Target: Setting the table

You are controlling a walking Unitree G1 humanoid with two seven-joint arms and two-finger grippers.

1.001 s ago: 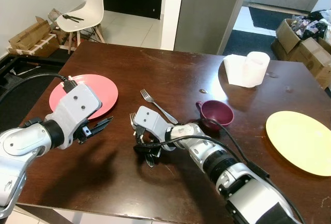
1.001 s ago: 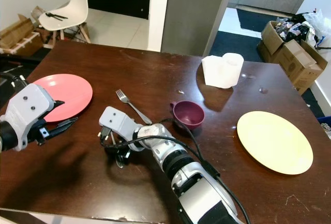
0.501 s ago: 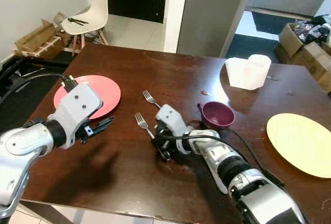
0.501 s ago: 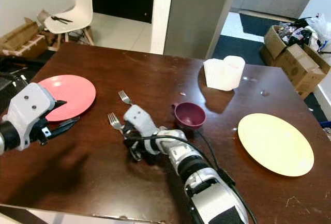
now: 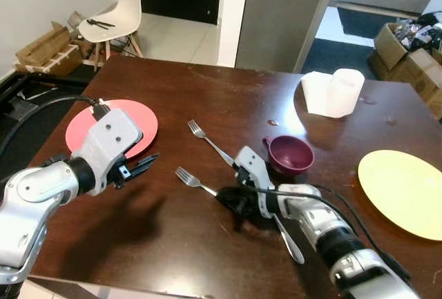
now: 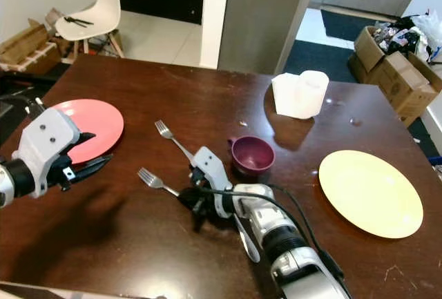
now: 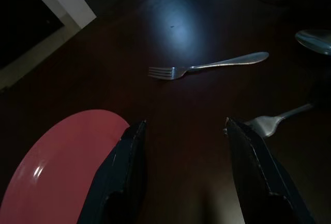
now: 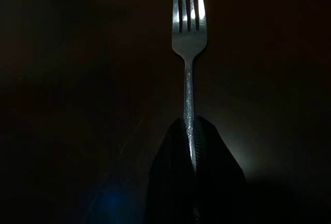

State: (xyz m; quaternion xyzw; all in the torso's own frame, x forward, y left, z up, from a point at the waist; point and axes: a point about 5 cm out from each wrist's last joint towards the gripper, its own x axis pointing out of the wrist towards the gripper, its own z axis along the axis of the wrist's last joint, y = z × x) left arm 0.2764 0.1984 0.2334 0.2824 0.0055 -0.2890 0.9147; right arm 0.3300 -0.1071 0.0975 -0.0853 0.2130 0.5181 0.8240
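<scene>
My right gripper [image 5: 226, 195] is shut on the handle of a silver fork [image 5: 188, 176] low over the dark wooden table [image 5: 173, 237]. Its tines point toward my left. In the right wrist view the fork [image 8: 189, 53] sticks out straight from the closed fingertips [image 8: 176, 157]. A second fork [image 5: 210, 143] lies on the table just beyond. My left gripper [image 5: 145, 164] hovers open beside the pink plate [image 5: 131, 116], with nothing between its fingers [image 7: 124, 172]. A purple cup [image 5: 290, 154] stands right of the forks. The yellow plate [image 5: 400, 188] sits at the right edge.
A spoon [image 5: 286, 233] lies on the table by my right forearm. White paper rolls [image 5: 331, 92] stand at the far right of the table. Beyond the table are a white chair [image 5: 114, 16] and cardboard boxes [image 5: 41, 43].
My right gripper has carried the fork to the right, toward the cup, away from the pink plate. The left gripper has stayed beside the pink plate.
</scene>
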